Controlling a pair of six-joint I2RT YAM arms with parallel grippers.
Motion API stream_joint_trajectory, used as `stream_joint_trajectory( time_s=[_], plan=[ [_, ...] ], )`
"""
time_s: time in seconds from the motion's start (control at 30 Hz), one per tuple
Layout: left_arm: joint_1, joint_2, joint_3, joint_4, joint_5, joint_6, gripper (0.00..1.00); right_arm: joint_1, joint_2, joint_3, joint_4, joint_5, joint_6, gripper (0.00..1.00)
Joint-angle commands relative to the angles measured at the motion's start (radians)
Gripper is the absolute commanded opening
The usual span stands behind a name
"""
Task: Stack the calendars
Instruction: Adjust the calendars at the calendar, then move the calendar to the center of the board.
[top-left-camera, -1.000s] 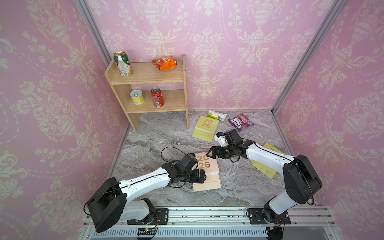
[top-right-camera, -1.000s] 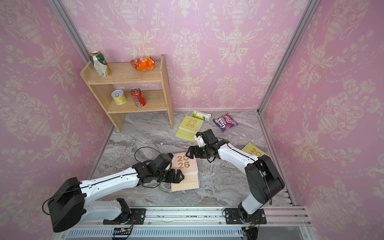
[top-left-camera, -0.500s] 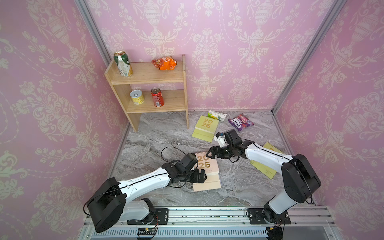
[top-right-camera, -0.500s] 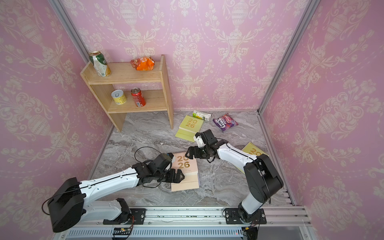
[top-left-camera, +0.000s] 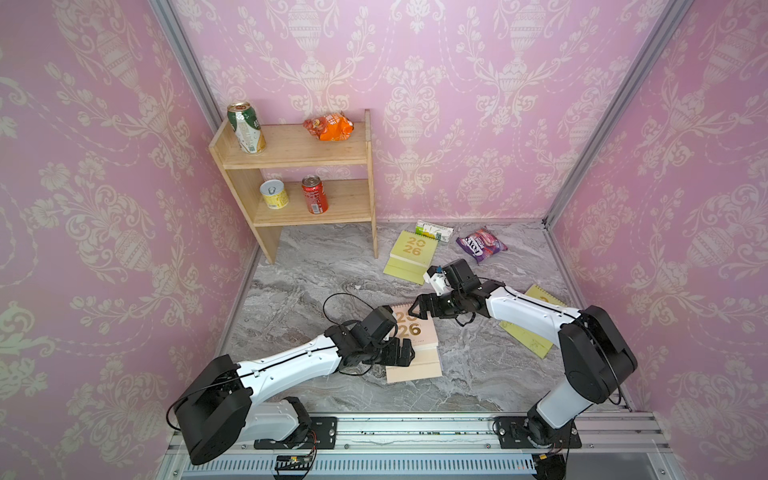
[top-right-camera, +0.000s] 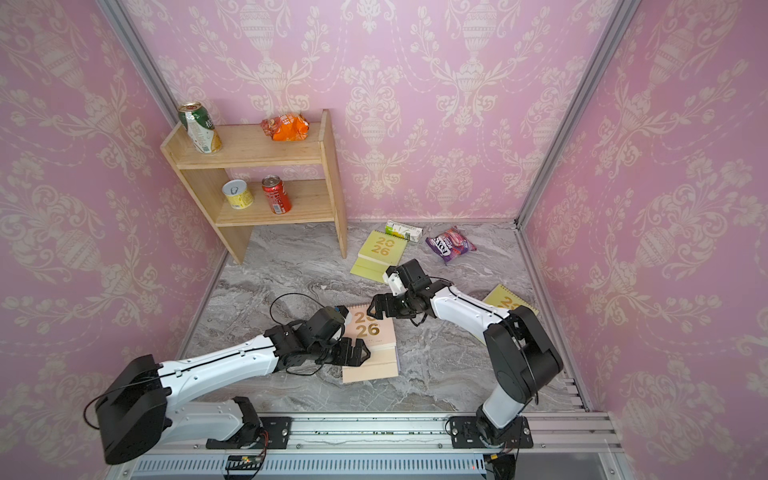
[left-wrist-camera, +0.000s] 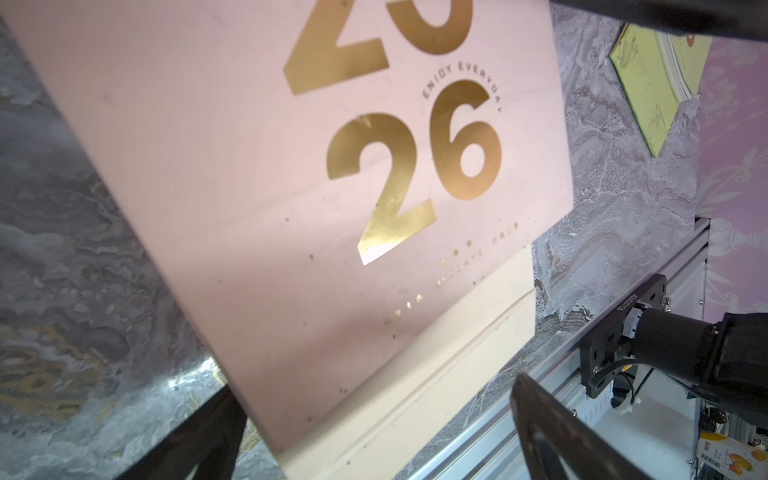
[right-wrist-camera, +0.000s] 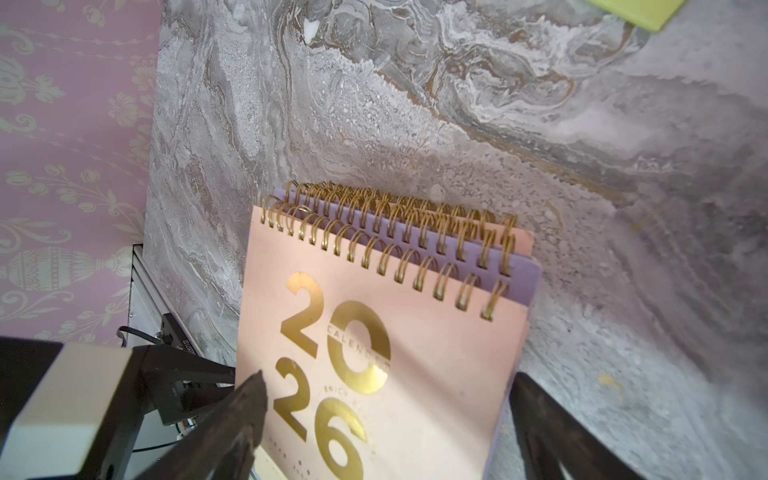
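A pile of calendars lies mid-table with a peach-pink "2026" cover (top-left-camera: 417, 332) (top-right-camera: 376, 328) on top. The right wrist view shows that cover (right-wrist-camera: 415, 353) over a lilac one (right-wrist-camera: 525, 276). My left gripper (top-left-camera: 399, 353) (left-wrist-camera: 374, 390) is open at the pile's near left corner, one finger beside the edge. My right gripper (top-left-camera: 424, 307) (right-wrist-camera: 388, 384) is open over the pile's far, spiral end, with a finger on either side of it. A yellow-green calendar lies at the back. Another yellow-green calendar (top-left-camera: 536, 332) lies partly under the right arm.
A wooden shelf (top-left-camera: 299, 158) with cans and an orange snack bag stands back left. A green-white carton (top-left-camera: 434, 230) and a purple snack packet (top-left-camera: 481, 244) lie by the back wall. The metal rail (top-left-camera: 415, 428) runs along the front edge, and pink walls close three sides.
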Motion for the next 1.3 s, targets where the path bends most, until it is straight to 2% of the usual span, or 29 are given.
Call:
stream_joint_trajectory(
  time_s=[0.0,0.43,0.63,0.77,0.97,1.1,1.27],
  plan=[
    [-0.008,-0.01,0.03,-0.006,-0.01,-0.019,0.99,0.009,0.023,0.03,0.0,-0.011,0.021,0.92],
    [-0.009,-0.002,0.03,-0.007,-0.02,-0.011,0.99,0.011,0.036,0.056,-0.014,-0.007,0.013,0.92],
    [0.003,-0.032,0.109,-0.108,-0.101,0.059,0.99,-0.01,0.025,0.072,-0.048,0.027,-0.003,0.92],
    [0.069,-0.069,0.174,-0.196,-0.126,0.139,0.99,-0.062,-0.003,0.075,-0.064,0.032,-0.014,0.92],
    [0.212,-0.081,0.246,-0.246,-0.1,0.261,0.99,-0.138,-0.011,0.105,-0.087,0.04,-0.034,0.93],
    [0.292,-0.004,0.341,-0.21,-0.093,0.349,0.99,-0.177,0.023,0.128,-0.077,0.044,-0.033,0.93],
    [0.338,0.169,0.499,-0.146,-0.099,0.445,0.99,-0.215,0.088,0.222,-0.065,0.052,-0.025,0.93]
  ],
)
